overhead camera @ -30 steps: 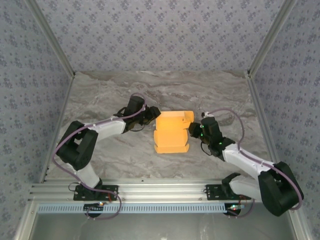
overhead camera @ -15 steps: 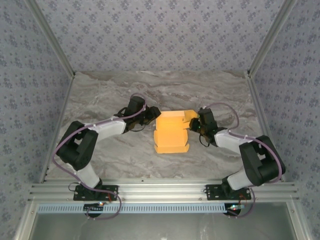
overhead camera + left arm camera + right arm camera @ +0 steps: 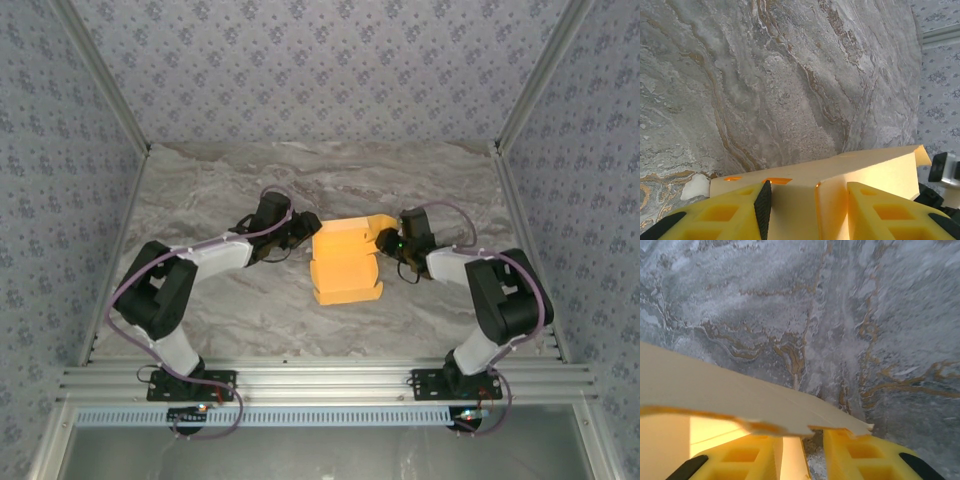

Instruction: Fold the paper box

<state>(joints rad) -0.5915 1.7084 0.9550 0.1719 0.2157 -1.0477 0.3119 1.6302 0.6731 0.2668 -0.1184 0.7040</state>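
Observation:
The yellow-orange paper box [image 3: 345,265] lies partly folded in the middle of the table, its far right flap [image 3: 378,226] raised. My left gripper [image 3: 304,233] is at the box's far left edge. In the left wrist view it [image 3: 805,202] is open, straddling the card [image 3: 790,197], with an upright card wall [image 3: 832,200] against the right finger. My right gripper [image 3: 386,241] is at the raised flap. In the right wrist view it [image 3: 800,452] is open, with a card strip [image 3: 792,457] standing between its fingers and a notched panel [image 3: 730,395] crossing above them.
The marbled grey table [image 3: 240,310] is enclosed by patterned walls at the back and both sides. An aluminium rail [image 3: 320,380] runs along the near edge, where both arm bases are bolted.
My right arm folded back and its gripper moved in and away from me, up to the box's far right flap. The left arm stayed where it was.

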